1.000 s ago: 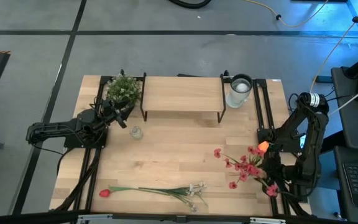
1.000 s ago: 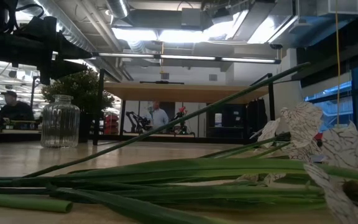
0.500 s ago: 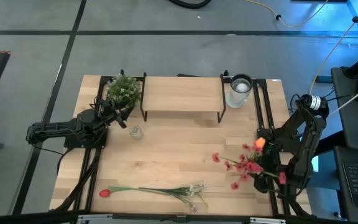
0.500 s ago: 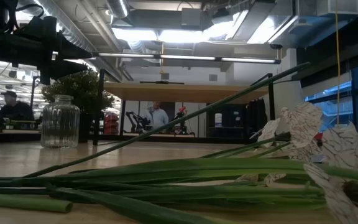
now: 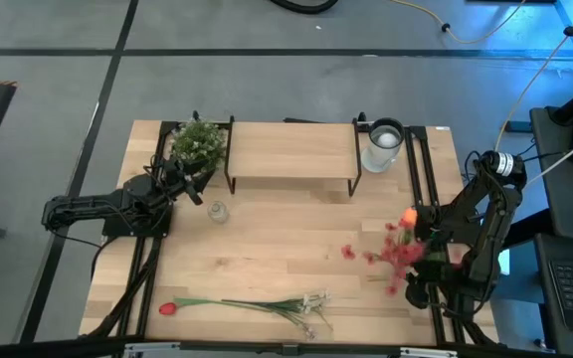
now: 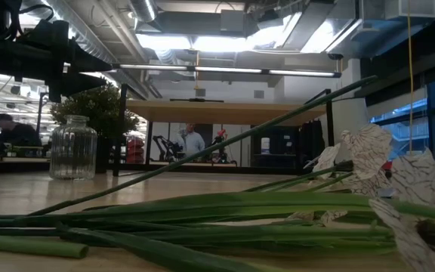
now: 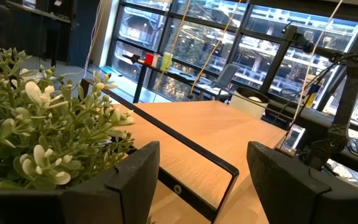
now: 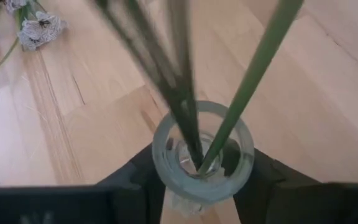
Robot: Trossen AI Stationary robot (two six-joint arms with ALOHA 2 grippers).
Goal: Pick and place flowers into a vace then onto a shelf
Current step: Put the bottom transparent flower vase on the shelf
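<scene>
Right hand (image 8: 197, 186) is clamped around the vase (image 8: 202, 152) with flowers (image 5: 398, 251) already inside; next it needs carrying to the shelf (image 5: 291, 149) ahead. Left hand (image 7: 204, 180) waits, spread wide.

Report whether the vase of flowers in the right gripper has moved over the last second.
Yes. In the high view the red and orange flowers, in a vase gripped by the right gripper, have swung toward the shelf.
</scene>
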